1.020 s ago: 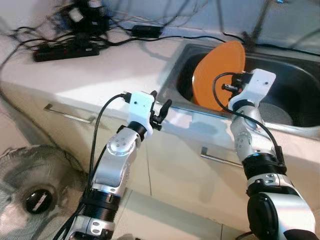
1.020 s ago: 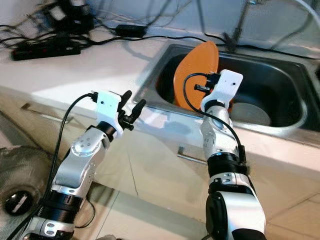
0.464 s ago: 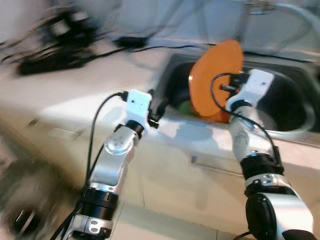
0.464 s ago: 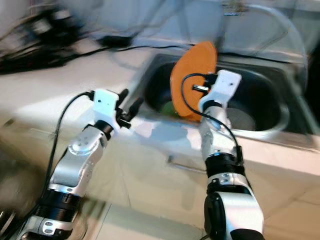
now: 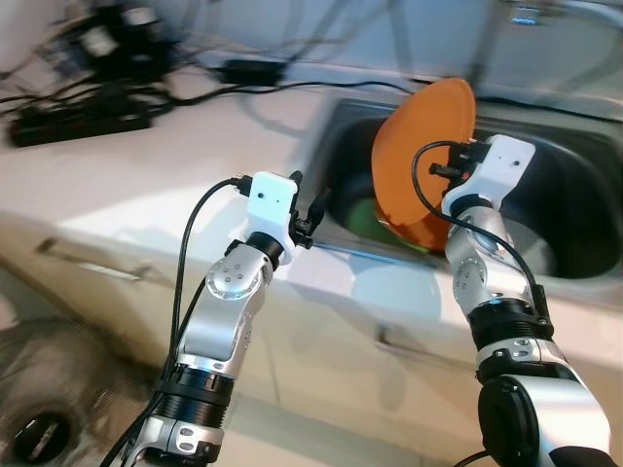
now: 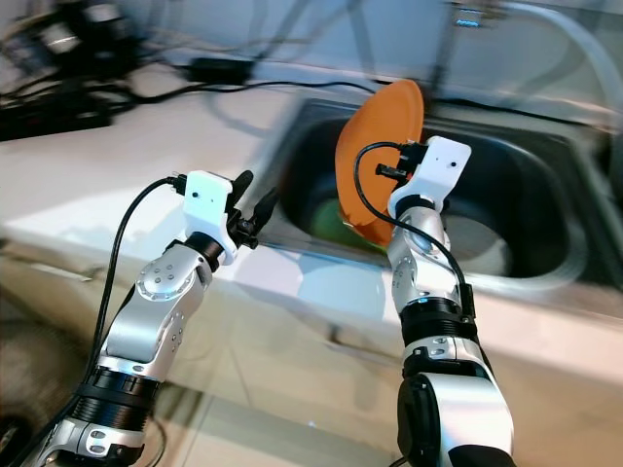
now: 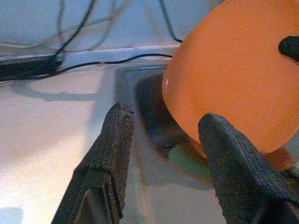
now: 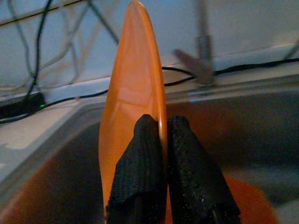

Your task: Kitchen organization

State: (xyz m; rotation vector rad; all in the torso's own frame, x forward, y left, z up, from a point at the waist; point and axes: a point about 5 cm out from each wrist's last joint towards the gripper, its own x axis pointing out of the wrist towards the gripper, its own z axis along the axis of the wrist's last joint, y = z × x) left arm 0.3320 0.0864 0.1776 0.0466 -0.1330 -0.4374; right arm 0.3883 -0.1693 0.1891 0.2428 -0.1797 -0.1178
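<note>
the right tool (image 8: 161, 140) is pinched on the rim of an orange plate (image 5: 423, 156), one black finger on each face of the plate. the plate stands on edge, nearly upright, and is held above the basin of a steel sink (image 5: 574, 195), at the sink's left half. in the right wrist view the plate is seen edge-on, rising between the two fingertips (image 8: 140, 140). a second orange item (image 8: 243, 196) lies on the sink floor below the plate; its shape cannot be told. a green item (image 7: 187, 158) also lies in the basin, just beside the lower edge of the held plate; it is blurred and cannot be identified. the left tool (image 7: 163, 135) is spread, with nothing between its fingers. it hangs over the front left corner of the sink, near the plate but apart from it, and points toward the basin. the sink is set into a pale counter (image 5: 146, 165). at the rear of the counter, to the left of the sink, lie a black power strip (image 5: 78, 115) and a tangle of black cables (image 5: 243, 73). a faucet (image 8: 203, 51) stands behind the sink, blurred. a cabinet front (image 5: 321, 350) with a drawer handle runs below the counter edge. a floor fan (image 5: 49, 428) lies at the lower left, blurred.
</note>
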